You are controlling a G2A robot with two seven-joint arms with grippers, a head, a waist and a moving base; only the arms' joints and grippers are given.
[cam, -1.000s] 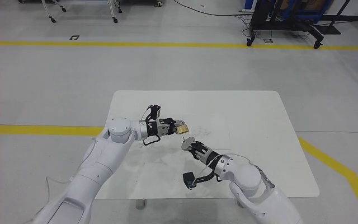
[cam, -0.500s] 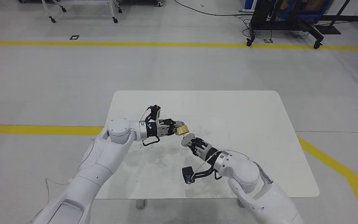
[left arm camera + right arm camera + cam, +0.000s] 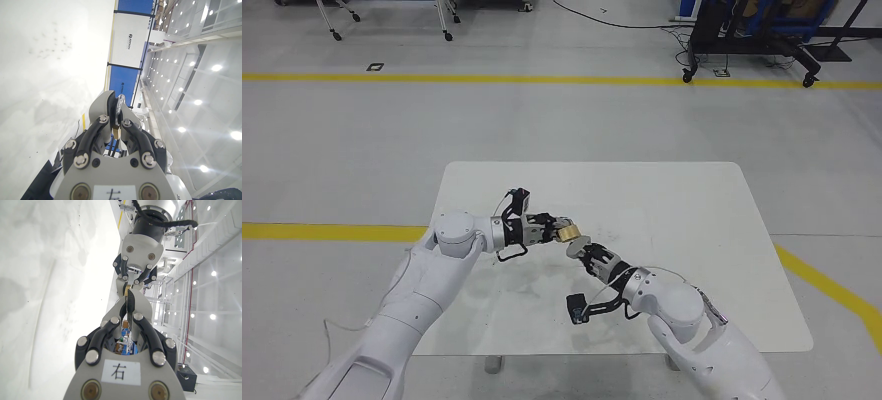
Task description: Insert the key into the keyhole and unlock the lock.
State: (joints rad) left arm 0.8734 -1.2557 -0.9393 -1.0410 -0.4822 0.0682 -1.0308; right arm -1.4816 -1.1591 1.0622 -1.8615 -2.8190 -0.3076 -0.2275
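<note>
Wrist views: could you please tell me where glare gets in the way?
Left wrist view: round ceiling lamps flare into starbursts and the white tabletop is blown out, yet the small brass padlock in the left gripper is evenly lit. Right wrist view: similar flare, brightest tabletop patch beside the right gripper.

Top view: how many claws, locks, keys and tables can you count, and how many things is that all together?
Claws: 2 (left claw, right claw)
Brass lock: 1
Silver key: 1
White table: 1
Total: 5
</note>
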